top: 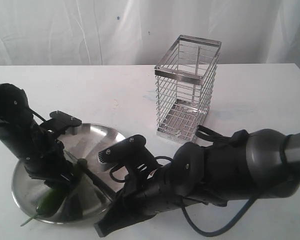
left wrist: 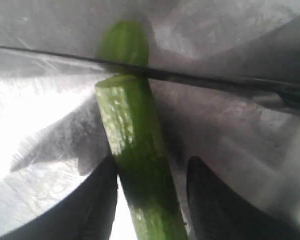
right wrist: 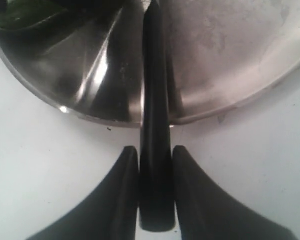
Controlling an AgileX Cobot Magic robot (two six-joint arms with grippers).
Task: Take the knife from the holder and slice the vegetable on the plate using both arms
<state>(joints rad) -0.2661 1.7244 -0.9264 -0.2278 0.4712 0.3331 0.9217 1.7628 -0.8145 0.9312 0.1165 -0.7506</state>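
Nearest the exterior camera, the bulky black right gripper [top: 121, 210] lies low on the white tabletop [top: 115, 95], its two dark fingers [right wrist: 117, 195] pressed tight against the black handle of the slim metal-bladed knife [right wrist: 154, 150]. The knife is out of its holder and reaches over the rim of the round, shallow, scuffed steel plate [top: 102, 132].

On the plate, the left gripper [top: 60, 172] pins the slender green chili-like vegetable [left wrist: 137, 160]; its fingers [left wrist: 97, 205] sit at either side, one touching and the other showing a thin gap, so the grip looks light. The blade lies across the vegetable, and a pale green cut face shows just below it, with a further piece beyond. I judge the slicing under way, with most of the length uncut.

Farthest back stands the tall shiny steel-wire holder [top: 187, 95], apparently empty.
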